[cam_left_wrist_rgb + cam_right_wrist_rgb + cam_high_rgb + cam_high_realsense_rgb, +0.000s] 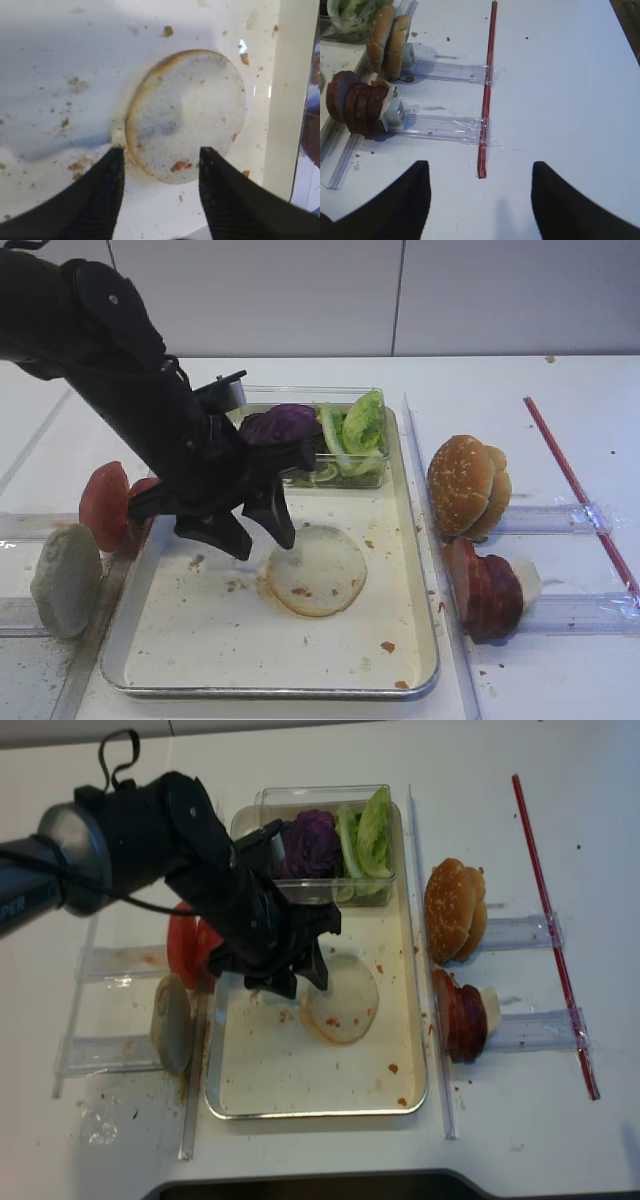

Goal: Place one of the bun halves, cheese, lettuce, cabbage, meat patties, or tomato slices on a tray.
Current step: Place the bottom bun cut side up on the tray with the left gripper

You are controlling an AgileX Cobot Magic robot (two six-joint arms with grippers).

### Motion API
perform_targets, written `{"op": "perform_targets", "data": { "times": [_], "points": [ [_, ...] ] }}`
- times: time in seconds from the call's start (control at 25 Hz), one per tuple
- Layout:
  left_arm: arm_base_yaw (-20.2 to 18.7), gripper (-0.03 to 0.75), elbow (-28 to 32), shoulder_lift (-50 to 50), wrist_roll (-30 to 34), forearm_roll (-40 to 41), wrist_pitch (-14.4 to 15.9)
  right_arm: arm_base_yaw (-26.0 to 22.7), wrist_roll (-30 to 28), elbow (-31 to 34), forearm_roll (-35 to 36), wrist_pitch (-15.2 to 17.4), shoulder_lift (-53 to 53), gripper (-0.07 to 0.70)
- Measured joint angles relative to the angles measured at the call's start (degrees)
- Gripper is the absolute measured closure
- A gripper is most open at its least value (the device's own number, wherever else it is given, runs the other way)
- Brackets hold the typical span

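A flat pale bun half (318, 570) (187, 112) (343, 998) lies cut face up on the silver tray (250, 640) (300, 1080). My left gripper (262, 540) (161, 150) (300, 985) stands open just over its far-left rim, the fingers straddling the edge and holding nothing. Lettuce (360, 430) and purple cabbage (280, 423) fill the box at the tray's back. Meat patties (485, 590) (357, 102) stand on edge to the right, tomato slices (105, 505) to the left. Cheese is at the left. My right gripper (480, 167) hangs open over bare white table.
A sesame bun (468, 485) (387, 37) stands in a clear holder right of the tray. Greyish cheese stands at the left. A red strip (580, 490) (487, 90) is taped along the table's right side. Crumbs dot the tray.
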Motion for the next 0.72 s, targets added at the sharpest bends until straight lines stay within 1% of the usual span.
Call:
{"op": "perform_targets", "data": {
  "times": [0.12,0.4,0.48,0.6,0.72],
  "points": [
    [0.00,0.376,-3.01,0.00,-2.69,3.94,3.87,0.00,0.00,0.00,0.00,0.00,0.00,0.151],
    [0.00,0.376,-10.03,0.00,-6.83,12.01,16.24,0.00,0.00,0.00,0.00,0.00,0.00,0.151],
    [0.00,0.376,-12.38,0.00,-7.97,13.91,17.54,0.00,0.00,0.00,0.00,0.00,0.00,0.151],
    [0.00,0.376,-15.25,0.00,-8.77,16.14,17.71,0.00,0.00,0.00,0.00,0.00,0.00,0.151],
    [0.00,0.376,-16.52,0.00,-9.52,16.82,17.93,0.00,0.00,0.00,0.00,0.00,0.00,0.151]
  ]
}}
